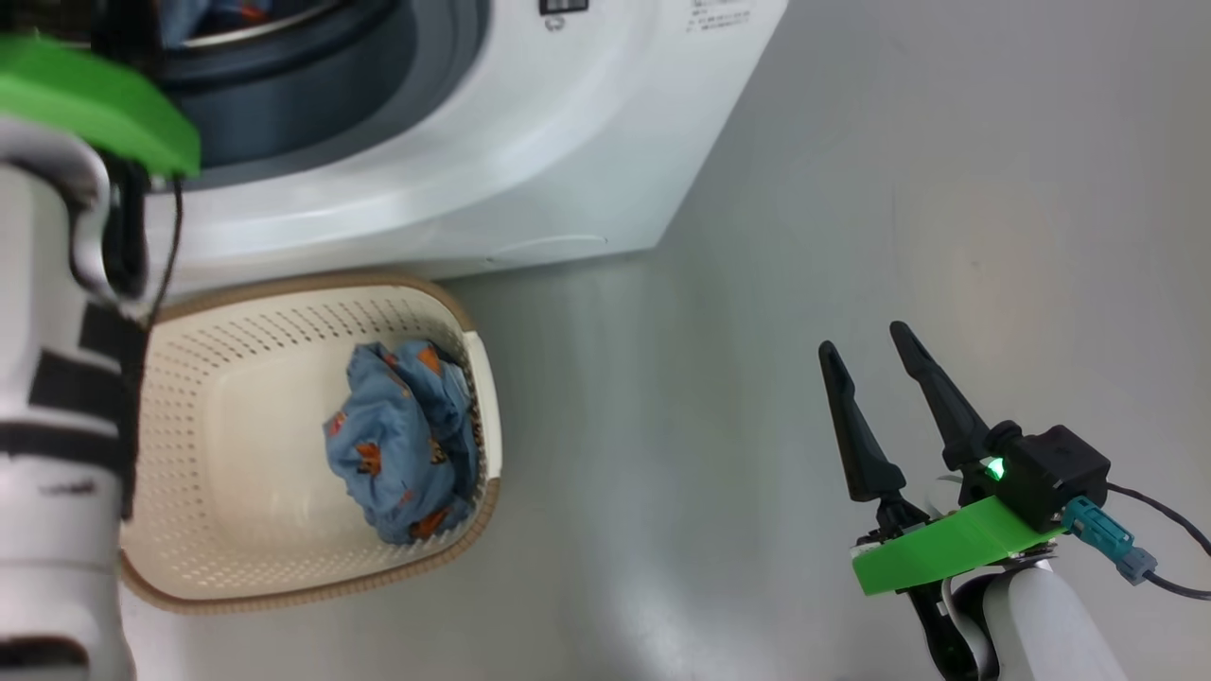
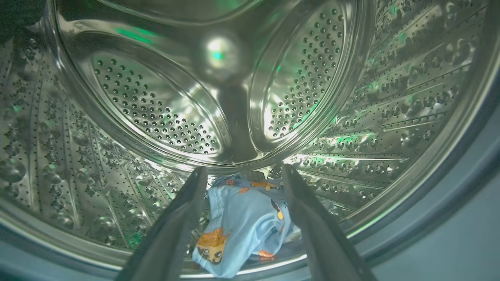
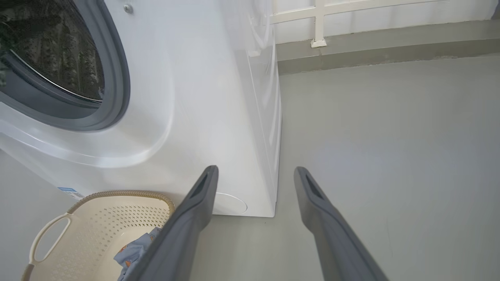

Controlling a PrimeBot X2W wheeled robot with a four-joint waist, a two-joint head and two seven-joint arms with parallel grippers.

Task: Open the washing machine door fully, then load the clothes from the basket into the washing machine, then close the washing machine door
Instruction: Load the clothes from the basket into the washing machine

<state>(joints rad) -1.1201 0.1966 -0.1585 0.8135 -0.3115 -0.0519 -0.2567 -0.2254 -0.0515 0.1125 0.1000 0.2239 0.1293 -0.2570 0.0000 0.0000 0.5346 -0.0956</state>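
Observation:
The washing machine stands with its mouth uncovered; its door is out of view. My left gripper is inside the steel drum, open, with a light blue printed garment lying on the drum floor just beyond its fingers. In the head view my pale left forearm reaches up into the mouth. The cream basket sits on the floor before the machine and holds another blue printed garment. My right gripper hovers open and empty over the floor, right of the basket.
Bare grey floor stretches right of the machine. A low ledge and white railing run along the back wall. The grey gasket, a round filter cap and a blue label mark the machine's front.

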